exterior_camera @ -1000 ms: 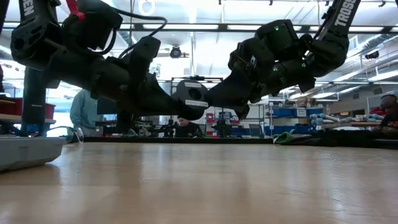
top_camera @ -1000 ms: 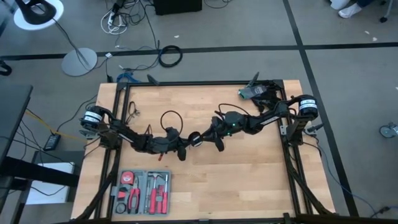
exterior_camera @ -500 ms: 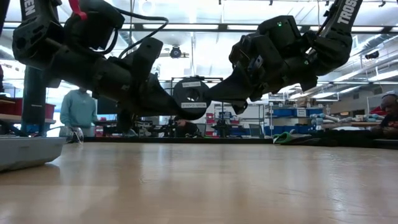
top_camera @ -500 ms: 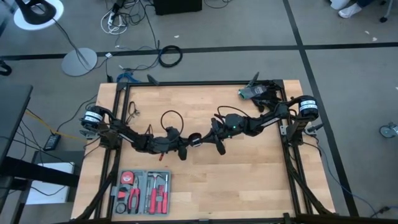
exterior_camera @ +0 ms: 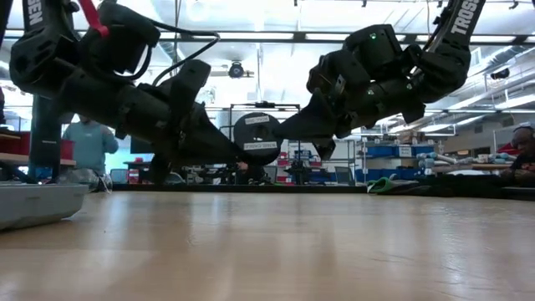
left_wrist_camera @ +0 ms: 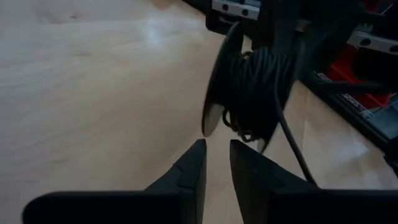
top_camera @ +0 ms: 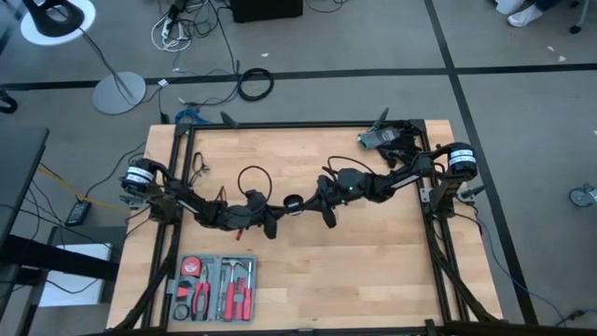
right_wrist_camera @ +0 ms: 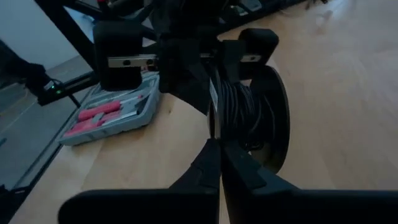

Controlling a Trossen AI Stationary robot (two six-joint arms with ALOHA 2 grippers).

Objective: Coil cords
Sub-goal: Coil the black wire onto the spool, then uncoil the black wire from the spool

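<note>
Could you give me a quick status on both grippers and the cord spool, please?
Right gripper shut on cord spool, held above the table. Left gripper slightly open, just off the spool. Nothing in the way.

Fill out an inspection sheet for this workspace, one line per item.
Surface: wooden table, bare at the front right.
Job's things: black puck lifted off the table, cord wound on it; a loose cord loop trails behind the left arm.
Clutter: tool tray at the front left; grey-green item at the back right corner.
Grippers: left end effector slightly open, just short of the puck; right end effector shut on the puck's rim.
Cables: black coil on the floor.
Surroundings: person standing behind the table.
</note>
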